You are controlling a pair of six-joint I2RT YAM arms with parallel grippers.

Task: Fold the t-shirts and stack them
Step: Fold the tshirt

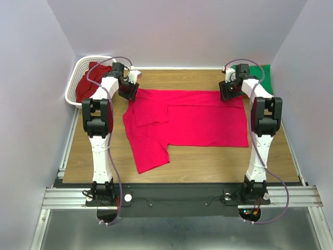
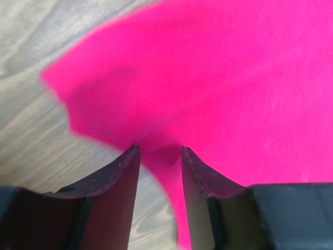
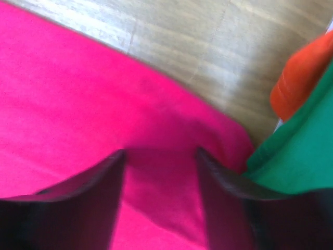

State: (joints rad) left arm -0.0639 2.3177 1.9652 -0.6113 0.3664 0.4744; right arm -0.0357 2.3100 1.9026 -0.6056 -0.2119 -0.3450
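Laying down a fold of the pink-red t-shirt (image 1: 197, 122) is judged to be the step in hand.

In the top external view, the shirt is seen spread on the table (image 1: 208, 159) with a doubled layer along its far side. The left gripper (image 1: 128, 89) is set at one far corner and the right gripper (image 1: 228, 91) at the other. One sleeve is seen jutting out well to the near side of both pairs of jaws. A crimson t-shirt (image 1: 92, 78) is seen in the basket (image 1: 73, 86) outboard of the left jaws, and a green t-shirt (image 1: 261, 73) just outboard of the right jaws.

In the left wrist view, the jaws are seen narrowly parted with a ridge of pink cloth in the gap. Bare wood is shown between that ridge and one finger, so the cloth is judged loose, not pinched.

In the right wrist view, the jaws are seen wide, with the shirt's corner spread flat beneath and between them; nothing is gripped. The green shirt is seen just beyond one jaw, with an orange t-shirt (image 3: 299, 78) past it.

Next, a straight lift clear is called for, so that the corners are not dragged. The sleeve side is then to be taken up for a further fold.
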